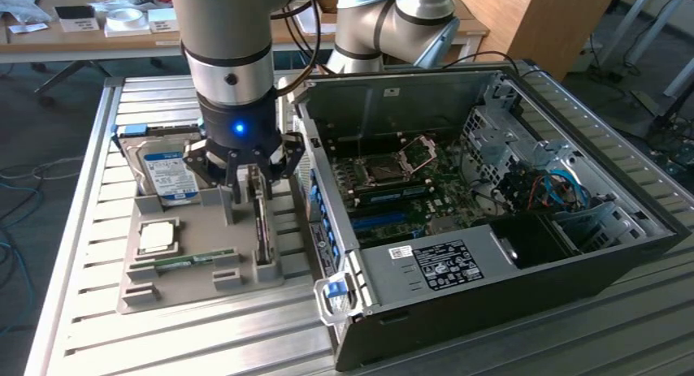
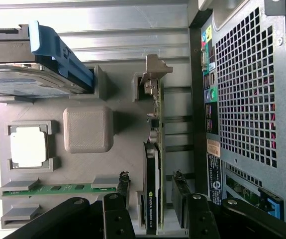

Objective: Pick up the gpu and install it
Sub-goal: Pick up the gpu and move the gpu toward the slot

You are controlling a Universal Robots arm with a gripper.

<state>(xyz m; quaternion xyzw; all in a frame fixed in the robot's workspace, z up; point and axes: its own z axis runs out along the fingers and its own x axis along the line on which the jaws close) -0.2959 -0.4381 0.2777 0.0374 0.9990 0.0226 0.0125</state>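
The gpu (image 1: 262,226) is a thin dark card standing on edge in a slot of the grey holder tray (image 1: 162,283). In the wrist view the gpu (image 2: 156,124) shows its silvery bracket at one end and a black shroud at the other. My gripper (image 1: 253,179) hangs over the card, toward its end nearest the exterior camera. In the wrist view the gripper (image 2: 153,195) is open, and its fingers (image 2: 123,191) straddle the shroud end with a gap on each side. Nothing is held.
The tray also carries a silver hard drive (image 1: 168,175) with a blue bracket, a processor (image 1: 158,236) and a green memory stick (image 1: 187,261). The open computer case (image 1: 488,222) lies close beside the tray on the exterior view's right, its rear panel (image 2: 247,89) next to the card.
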